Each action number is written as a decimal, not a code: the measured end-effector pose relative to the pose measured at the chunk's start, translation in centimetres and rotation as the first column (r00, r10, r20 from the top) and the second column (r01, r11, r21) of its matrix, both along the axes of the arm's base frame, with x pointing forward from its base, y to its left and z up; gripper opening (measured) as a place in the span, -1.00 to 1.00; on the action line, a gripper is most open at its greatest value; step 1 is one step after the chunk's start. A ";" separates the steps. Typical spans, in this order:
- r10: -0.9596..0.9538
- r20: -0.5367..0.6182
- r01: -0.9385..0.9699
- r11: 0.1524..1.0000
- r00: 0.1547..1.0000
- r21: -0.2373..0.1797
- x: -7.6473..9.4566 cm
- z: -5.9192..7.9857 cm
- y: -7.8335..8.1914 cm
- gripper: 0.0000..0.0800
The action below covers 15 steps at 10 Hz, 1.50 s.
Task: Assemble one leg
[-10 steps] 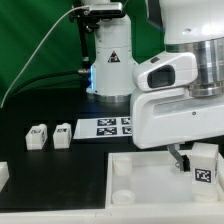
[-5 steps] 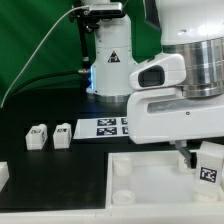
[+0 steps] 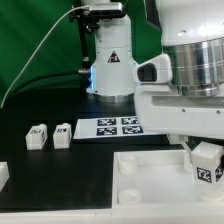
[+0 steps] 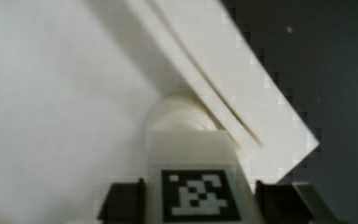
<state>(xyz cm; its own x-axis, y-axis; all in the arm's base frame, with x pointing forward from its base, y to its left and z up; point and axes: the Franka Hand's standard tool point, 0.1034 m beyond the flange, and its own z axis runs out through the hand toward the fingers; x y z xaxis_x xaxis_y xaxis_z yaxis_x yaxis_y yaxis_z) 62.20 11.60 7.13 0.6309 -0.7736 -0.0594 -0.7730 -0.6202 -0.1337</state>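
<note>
Trouble if the grip slips

Two small white pegs [image 3: 38, 135] sit at the exterior view's left, near the marker board [image 3: 118, 126]. Rightward, over the big white square plastic panel [image 3: 150, 178], the gripper [image 4: 201, 203] is clamped on the small white plastic block leg [image 3: 206, 165] with a black-and-white tag. Tilted, it misses its hole.

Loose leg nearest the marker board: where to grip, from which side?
Likely from straight above, fingers across its two sides. The loose leg sits low on the table, top free, with gaps to the other loose leg and marker board. The tool is shut on a third leg.
</note>
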 end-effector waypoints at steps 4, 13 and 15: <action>-0.567 -0.092 0.574 0.813 0.819 0.102 0.1 -0.2 0.7 -0.26; 0.232 0.112 -0.234 0.972 0.966 0.006 0.0 -0.1 -1.7 0.62; 0.374 0.126 -0.374 0.927 0.919 -0.026 -0.1 -0.3 -2.0 0.62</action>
